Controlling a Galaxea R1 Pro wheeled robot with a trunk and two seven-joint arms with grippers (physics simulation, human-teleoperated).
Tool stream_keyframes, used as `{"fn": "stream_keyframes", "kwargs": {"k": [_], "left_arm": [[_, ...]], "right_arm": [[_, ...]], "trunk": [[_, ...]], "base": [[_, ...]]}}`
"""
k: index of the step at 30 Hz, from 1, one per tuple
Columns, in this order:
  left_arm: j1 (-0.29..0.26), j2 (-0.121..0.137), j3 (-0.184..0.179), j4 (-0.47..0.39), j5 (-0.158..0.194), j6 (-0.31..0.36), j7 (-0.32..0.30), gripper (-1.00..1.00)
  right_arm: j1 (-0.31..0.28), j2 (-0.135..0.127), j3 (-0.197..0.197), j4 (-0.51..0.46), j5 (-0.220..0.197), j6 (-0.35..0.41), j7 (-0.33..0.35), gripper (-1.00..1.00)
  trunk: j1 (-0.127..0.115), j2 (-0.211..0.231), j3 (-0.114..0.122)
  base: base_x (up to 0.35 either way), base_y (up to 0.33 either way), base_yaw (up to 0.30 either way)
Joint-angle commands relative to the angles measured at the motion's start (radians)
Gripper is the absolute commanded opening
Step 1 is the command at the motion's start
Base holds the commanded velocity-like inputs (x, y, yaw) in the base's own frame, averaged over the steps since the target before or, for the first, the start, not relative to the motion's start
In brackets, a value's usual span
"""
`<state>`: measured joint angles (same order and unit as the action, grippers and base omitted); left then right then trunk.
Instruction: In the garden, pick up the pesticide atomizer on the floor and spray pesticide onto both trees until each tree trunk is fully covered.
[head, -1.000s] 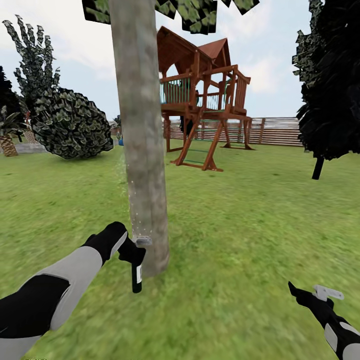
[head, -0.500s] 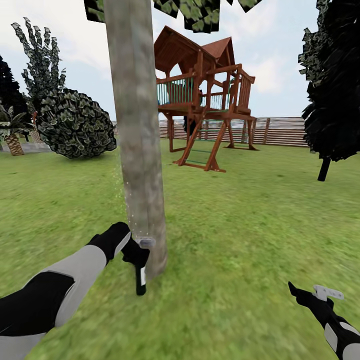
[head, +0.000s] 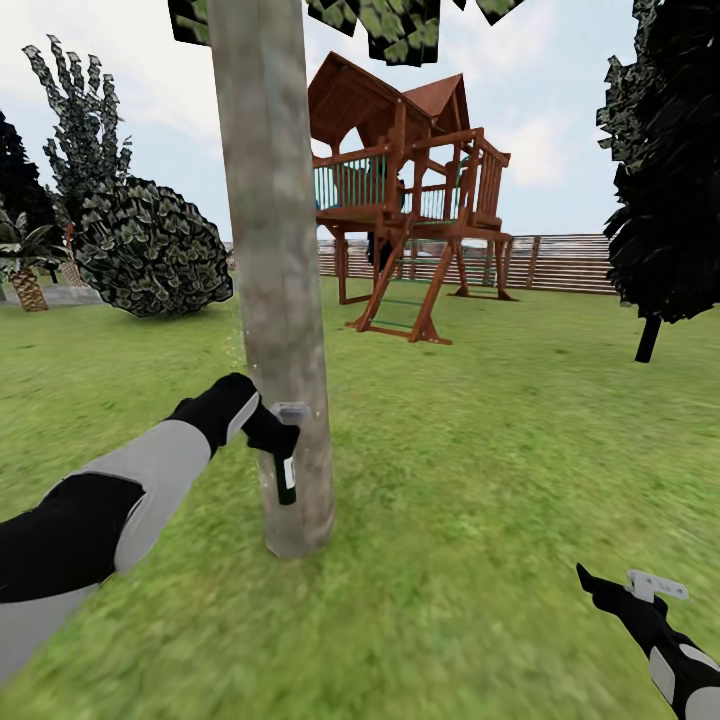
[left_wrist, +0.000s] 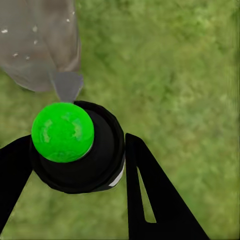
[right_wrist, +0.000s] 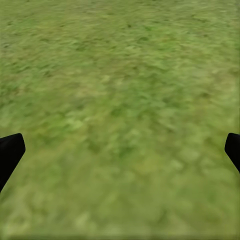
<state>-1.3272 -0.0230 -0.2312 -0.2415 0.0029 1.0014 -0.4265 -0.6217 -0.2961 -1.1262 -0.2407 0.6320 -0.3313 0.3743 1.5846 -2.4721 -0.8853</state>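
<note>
A thick grey-brown tree trunk (head: 280, 300) rises from the grass floor (head: 480, 480) just left of centre in the head view. My left gripper (head: 275, 440) is shut on the slim black pesticide atomizer (head: 285, 478), held upright against the trunk's lower part. Seen from the left wrist, the atomizer (left_wrist: 80, 150) has a green top and sits between the black fingers (left_wrist: 150, 195), with the trunk (left_wrist: 40, 45) close beyond its nozzle. My right gripper (head: 610, 590) hangs low at the right over grass, open and holding nothing; its fingertips (right_wrist: 11, 152) stand wide apart.
A wooden playhouse with a ladder (head: 410, 200) stands behind the trunk. A round bush (head: 150, 250) and a palm (head: 25, 270) are at the left, a dark tree (head: 665, 200) at the right, a slat fence (head: 560, 262) at the back.
My left arm has lifted the atomizer up along the trunk, from near its base to about a third higher. Before that the head view shifted slightly. The right arm has stayed still.
</note>
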Motion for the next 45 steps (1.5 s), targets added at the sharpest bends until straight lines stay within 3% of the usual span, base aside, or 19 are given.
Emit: {"fn": "stream_keyframes", "kwargs": {"k": [1,9,25,30,41,45], "left_arm": [[-0.006,0.000,0.000,0.001,0.000,0.000,0.000,-1.00],[-0.076,0.003,0.000,0.038,-0.001,0.000,0.000,-1.00],[-0.324,0.009,-0.002,0.212,-0.004,0.000,0.000,-1.00],[-0.384,0.022,-0.003,0.216,-0.006,0.002,0.000,-1.00],[-0.518,0.023,-0.003,0.217,-0.006,0.002,0.000,-1.00],[-0.527,0.022,-0.004,0.217,-0.006,0.002,0.000,-1.00]], "right_arm": [[0.000,0.000,0.000,0.000,0.000,0.000,0.000,1.00],[0.000,0.000,-0.001,0.000,0.000,0.000,0.000,1.00],[-0.001,0.000,0.000,0.001,0.000,0.000,0.000,1.00],[0.000,0.000,0.000,0.001,0.000,0.000,0.000,1.00],[0.000,0.000,0.000,0.001,0.000,0.000,0.000,1.00],[0.000,0.000,0.000,0.001,0.000,0.000,0.000,1.00]], "trunk": [[0.000,0.000,0.000],[0.000,0.000,0.000],[0.000,0.000,0.000],[0.000,0.000,0.000],[0.000,0.000,0.000],[0.000,0.000,0.000]], "base": [[0.000,0.000,0.000],[0.000,0.000,0.000],[0.000,0.000,0.000],[0.000,0.000,0.000],[0.000,0.000,0.000],[0.000,0.000,0.000]]}}
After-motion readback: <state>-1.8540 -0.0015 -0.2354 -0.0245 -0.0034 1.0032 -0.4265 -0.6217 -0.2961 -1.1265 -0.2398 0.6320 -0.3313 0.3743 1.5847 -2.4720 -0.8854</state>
